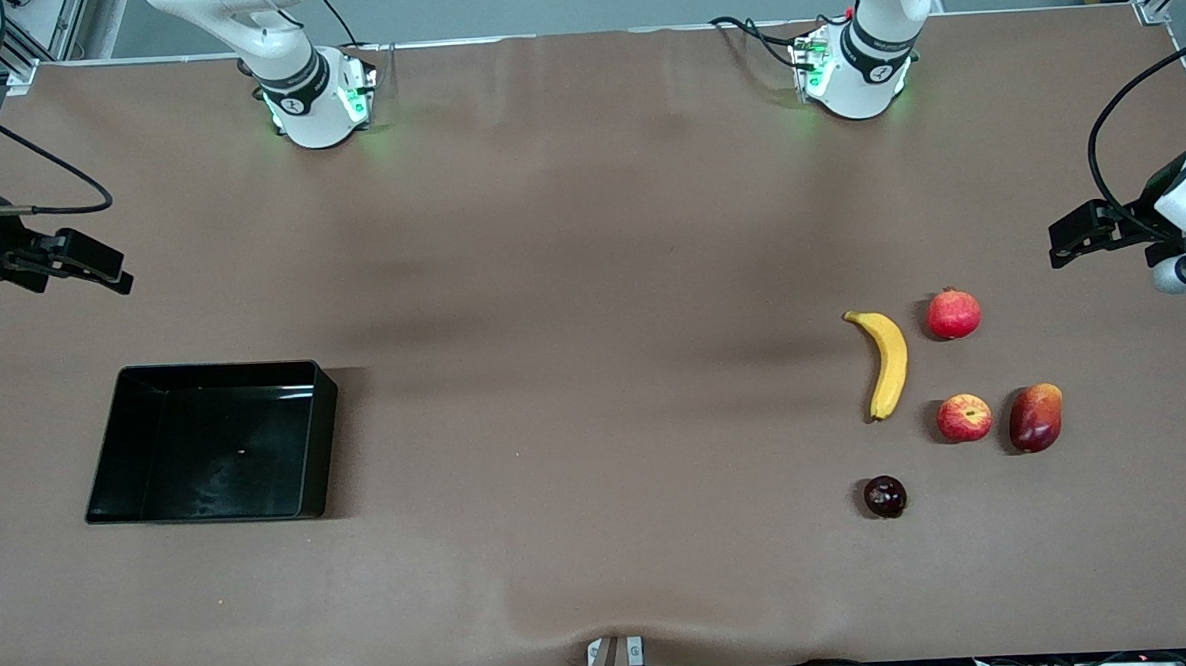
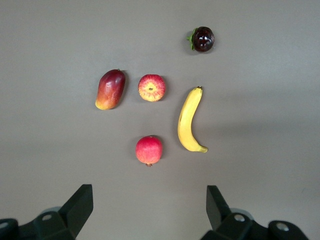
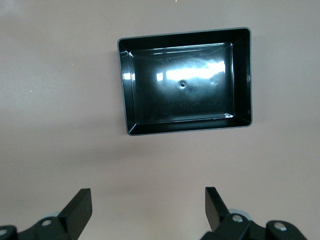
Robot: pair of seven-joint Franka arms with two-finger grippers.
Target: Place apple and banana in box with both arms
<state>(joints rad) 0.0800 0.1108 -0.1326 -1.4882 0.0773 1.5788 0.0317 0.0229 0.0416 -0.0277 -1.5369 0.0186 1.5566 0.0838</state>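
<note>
the box [image 1: 322,435] sits on the brown tabletop [image 1: 575,374] toward the right arm's end, with nothing in it; its glossy black floor shows only reflections in the right wrist view [image 3: 241,75].

the fruits lie together toward the left arm's end, well apart from the box. the banana [image 1: 890,362] lies with its dark stem tip pointing toward the robots' bases, curved along its length. the apple [image 1: 964,418] is just beside the banana's lower end, not touching it, its dimpled top facing up. a pomegranate [image 1: 954,313] lies farther from the front camera than the apple, near the banana's stem end. a mango [image 1: 1035,418] lies just beside the apple, toward the left arm's end. a dark plum-like fruit [image 1: 885,496] is nearest the front camera, close to the banana's lower tip. none of the fruits touch one another.

the left gripper [image 1: 1074,237] hangs in the air at the left arm's edge of the tabletop, jaws spread wide and holding nothing; its wrist view looks down on all five fruits between the fingertips [image 2: 82,200].

the right gripper [image 1: 100,266] hangs over the tabletop at the right arm's edge, near the box, jaws also wide and holding nothing.
</note>
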